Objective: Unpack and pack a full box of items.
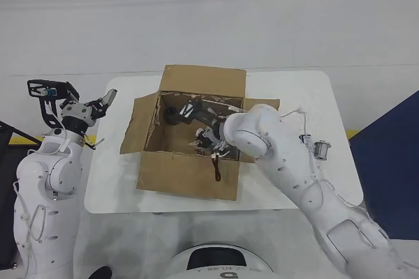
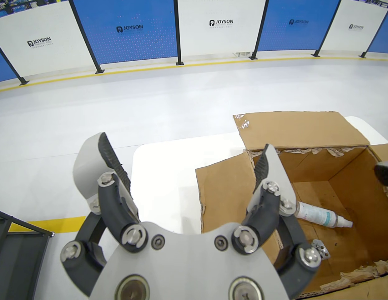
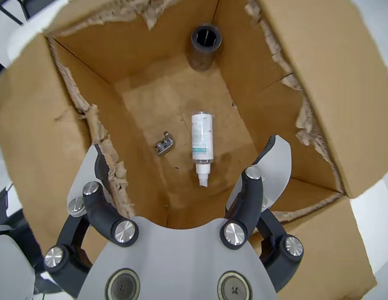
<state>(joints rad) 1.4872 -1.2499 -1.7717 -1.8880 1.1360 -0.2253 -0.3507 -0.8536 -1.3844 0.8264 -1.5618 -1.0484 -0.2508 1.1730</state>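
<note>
Cardboard box [image 1: 188, 174] open on white table [image 1: 293, 97] | inside: spray bottle [image 3: 200, 140] lying flat, label print unreadable; metal bracket [image 3: 164, 147]; dark tube [image 3: 204, 46] | right gripper [image 3: 187, 147] over box, spread wide, empty | left gripper [image 2: 185, 141] beside box, spread wide, empty

White rounded tabletop [image 1: 293, 97], one open cardboard box [image 1: 188, 174] sitting on it, flaps splayed out, bit left of centre.

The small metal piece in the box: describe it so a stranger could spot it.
Look into the open cardboard box on the white table. On its floor, beside the lying white spray bottle, is a small metal piece. It alone is silvery with holes; the dark tube sits in a corner.
</note>
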